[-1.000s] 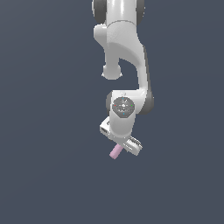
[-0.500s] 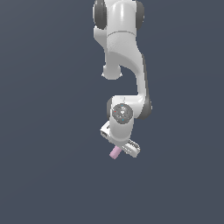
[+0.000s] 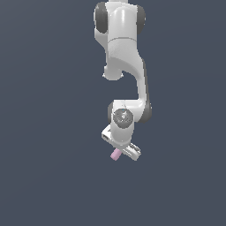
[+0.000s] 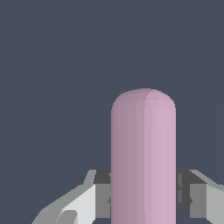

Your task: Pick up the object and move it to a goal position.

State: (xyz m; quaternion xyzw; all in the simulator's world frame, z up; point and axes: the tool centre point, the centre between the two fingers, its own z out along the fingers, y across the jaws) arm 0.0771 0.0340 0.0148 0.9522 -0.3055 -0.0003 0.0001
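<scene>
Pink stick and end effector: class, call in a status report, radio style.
End effector open around the pink stick. Stick pokes out past the fingers, rounded tip clear. Plain dark backdrop all round; nothing in the way.

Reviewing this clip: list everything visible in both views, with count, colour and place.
Pink stick: one, pale pink, rounded end, between the gripper's open fingers and jutting out past them; in the exterior view it pokes out below the hand, tilted.
Background: plain dark grey-blue all round; no table, goal marker or other item shows.
Fingers: two, white and grey, one on each side of the stick.
Gripper: one, white, at the arm's lower end, open around the stick.
Arm: one, white with dark joints, reaching down from the top of the exterior view.
</scene>
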